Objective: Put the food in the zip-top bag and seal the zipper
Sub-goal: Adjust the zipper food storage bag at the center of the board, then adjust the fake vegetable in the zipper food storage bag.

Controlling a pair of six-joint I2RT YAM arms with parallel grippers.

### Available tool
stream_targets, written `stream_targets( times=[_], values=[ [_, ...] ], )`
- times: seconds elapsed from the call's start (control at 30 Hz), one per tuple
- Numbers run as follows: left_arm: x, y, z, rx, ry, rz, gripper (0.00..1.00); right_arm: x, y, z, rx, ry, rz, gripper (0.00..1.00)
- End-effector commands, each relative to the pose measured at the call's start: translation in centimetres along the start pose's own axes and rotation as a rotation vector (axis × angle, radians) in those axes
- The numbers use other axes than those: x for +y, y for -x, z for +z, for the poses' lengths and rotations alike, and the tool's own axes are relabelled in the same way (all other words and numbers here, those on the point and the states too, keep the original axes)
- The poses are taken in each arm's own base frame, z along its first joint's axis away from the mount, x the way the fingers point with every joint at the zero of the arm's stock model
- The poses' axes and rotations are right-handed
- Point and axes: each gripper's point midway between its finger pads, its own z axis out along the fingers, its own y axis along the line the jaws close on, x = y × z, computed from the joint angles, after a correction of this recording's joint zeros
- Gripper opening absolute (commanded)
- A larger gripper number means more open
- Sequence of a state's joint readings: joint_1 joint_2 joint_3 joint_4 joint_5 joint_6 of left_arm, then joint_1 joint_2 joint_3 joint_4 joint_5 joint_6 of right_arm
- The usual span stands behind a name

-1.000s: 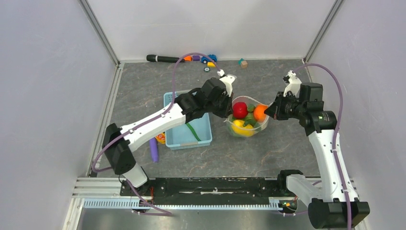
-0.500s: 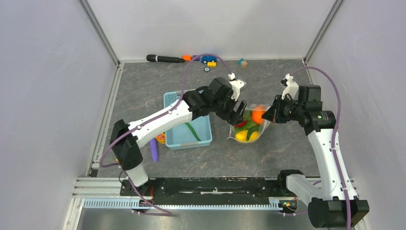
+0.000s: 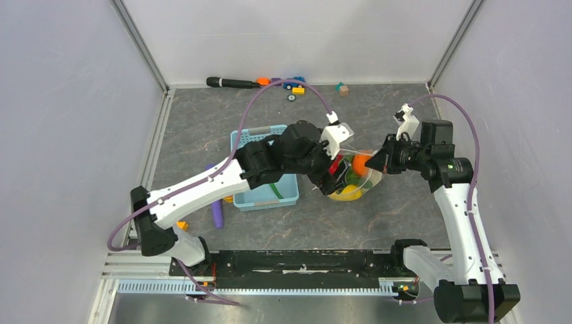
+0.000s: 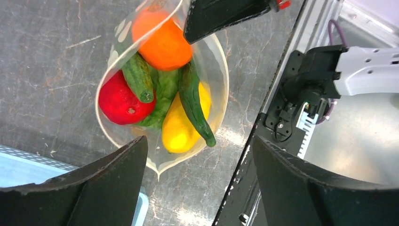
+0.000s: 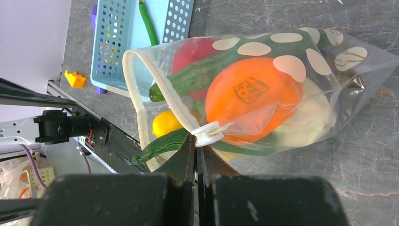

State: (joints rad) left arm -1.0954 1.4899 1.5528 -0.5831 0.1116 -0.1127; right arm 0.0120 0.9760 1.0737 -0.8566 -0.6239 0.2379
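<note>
Left fingers (image 4: 113, 179): spread wide, holding nothing.
Right fingers (image 5: 183, 162): closed tight on the zipper (image 5: 155, 92), pinching it at the end nearest my fingertips.
Zip-top bag (image 5: 357, 61): lies on the surface (image 5: 329, 188) directly below my left fingers and just ahead of my right fingers, with its mouth gaping open.
Food: all inside the bag except a thin green piece in the blue basket. The orange piece (image 5: 254, 94) sits closest to my right fingers, with the red piece (image 4: 120, 101), cucumber (image 4: 139, 77), lettuce (image 4: 164, 92) and yellow piece (image 4: 181, 127) beyond it.
Obstruction: the tip of a long green piece (image 5: 160, 146) pokes past the mouth, just beside my right fingers.
Bag handling: I judge the film thin, limp and slippery. It sags wherever I do not hold it.
Food handling: I judge it light, hard and smooth. The round pieces are likely to roll if the bag tips.
Hold point: the zipper strip, the stiffest part, on the side of the mouth farthest from my right fingers. I avoid the bare film.
</note>
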Motion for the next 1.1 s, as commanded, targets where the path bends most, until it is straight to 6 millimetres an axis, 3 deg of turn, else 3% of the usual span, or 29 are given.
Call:
stream_targets(
  times=[0.0, 0.17, 0.4, 0.63, 0.77, 0.97, 1.07],
  values=[
    [-0.5, -2.0, 2.5, 0.075, -0.017, -0.053, 0.82, 1.6, 1.4, -0.6, -0.069, 0.066, -0.043, 0.00],
    [-0.3, -3.1, 4.4, 0.117, 0.003, -0.127, 0.59, 1.8, 1.2, -0.7, -0.075, 0.080, -0.045, 0.00],
    [0.2, -4.0, 5.7, 0.145, 0.031, -0.154, 0.43, 1.9, 1.1, -0.6, -0.079, 0.091, -0.047, 0.00],
    [0.8, -4.1, 5.7, 0.125, 0.063, -0.161, 0.40, 1.9, 1.1, -0.6, -0.082, 0.092, -0.055, 0.00],
    [0.0, -4.9, 6.1, 0.157, 0.015, -0.167, 0.40, 2.0, 1.2, -0.6, -0.084, 0.092, -0.056, 0.00],
    [0.0, -6.3, 6.3, 0.199, 0.014, -0.163, 0.46, 2.4, 1.6, -0.9, -0.104, 0.106, -0.054, 0.00],
    [0.2, -6.0, 6.5, 0.194, 0.027, -0.166, 0.42, 2.8, 1.6, -1.0, -0.114, 0.119, -0.051, 0.00]
  ],
)
